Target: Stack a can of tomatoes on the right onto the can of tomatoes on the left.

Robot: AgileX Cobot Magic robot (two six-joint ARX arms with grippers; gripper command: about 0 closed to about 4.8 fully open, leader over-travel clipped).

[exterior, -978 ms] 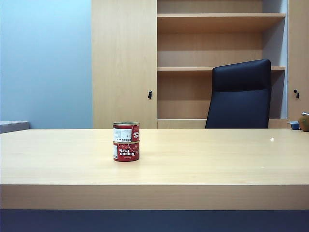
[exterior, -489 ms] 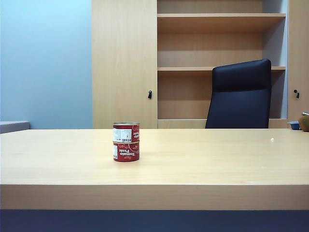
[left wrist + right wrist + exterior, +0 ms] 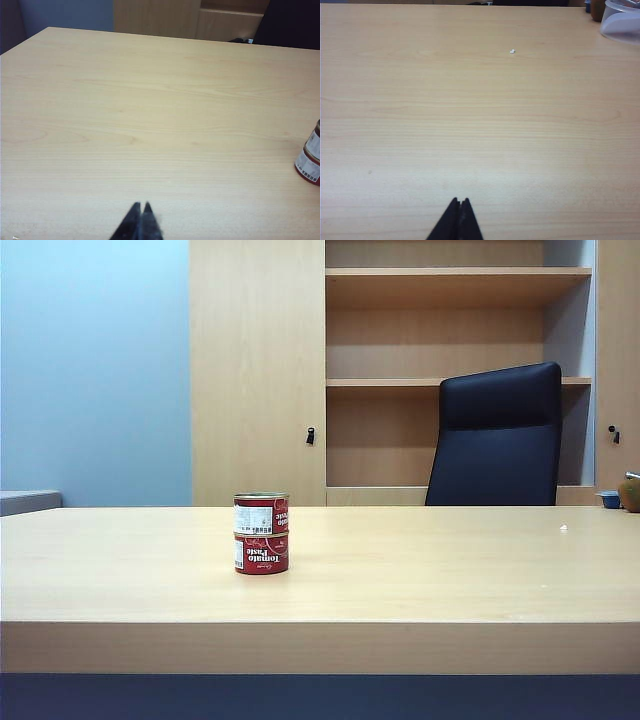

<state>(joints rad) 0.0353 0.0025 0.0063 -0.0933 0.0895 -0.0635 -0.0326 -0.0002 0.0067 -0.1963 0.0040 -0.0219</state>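
Note:
Two red tomato paste cans stand stacked on the wooden table (image 3: pixel 420 570), left of centre: the upper can (image 3: pixel 261 513) rests upright on the lower can (image 3: pixel 262 553). The left wrist view catches the stack at its edge, upper can (image 3: pixel 316 142) above lower can (image 3: pixel 308 170). My left gripper (image 3: pixel 141 206) is shut and empty, low over bare table and well away from the stack. My right gripper (image 3: pixel 460 201) is shut and empty too, over bare table with no can in its view. Neither arm appears in the exterior view.
A black office chair (image 3: pixel 497 435) stands behind the table, in front of wooden shelving (image 3: pixel 455 380). A clear plastic container (image 3: pixel 621 22) and a brown object (image 3: pixel 630 493) sit at the table's far right corner. A small white speck (image 3: pixel 512 51) lies on the tabletop.

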